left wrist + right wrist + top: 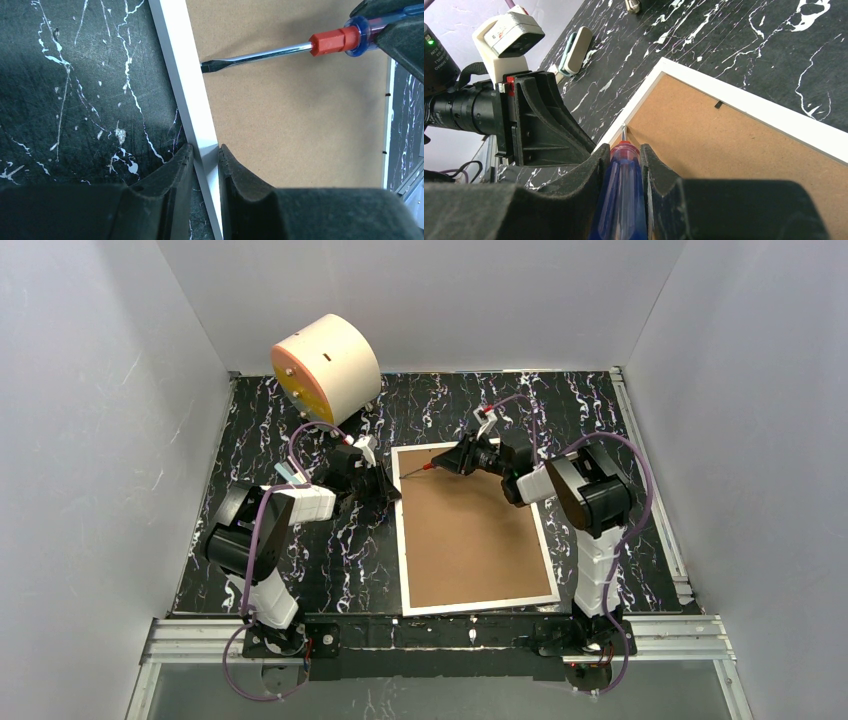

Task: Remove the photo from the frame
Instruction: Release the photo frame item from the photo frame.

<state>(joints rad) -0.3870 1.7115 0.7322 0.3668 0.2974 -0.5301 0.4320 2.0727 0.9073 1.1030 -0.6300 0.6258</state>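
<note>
The frame (402, 540) is lying flat, back side up, on the black marbled table (330, 560), sitting centre-right between the two arms w/ its long sides running near to far. Its brown back panel (470, 540) is filling the white rim edge to edge. The photo is hidden in every view. Small black tabs (718, 105) are showing along the rim's inner edge in both wrist views.

The left gripper (205, 152) is clamping the frame's left rim near the far-left corner. One finger is pressing the outer, table side and the other the inner, board side, w/ the white strip pinched between the pads.

The right gripper (625, 150) is reaching in from the right over the far part of the panel. Its fingers are closed tight on the blue handle of a flat-blade screwdriver (260, 55) w/ a red collar. The shaft is pointing left and down, w/ the tip sitting at the seam where panel meets left rim, just beyond the left gripper. The tip is probably touching the rim's inner edge, but whether it is wedged under anything can't be told from these views.

Farther out, a cream cylinder (325, 365) w/ an orange face is sitting at the table's far-left corner, well apart from the frame. A small white-and-teal item (576, 50) is lying on the table left of the frame, near the left arm.
</note>
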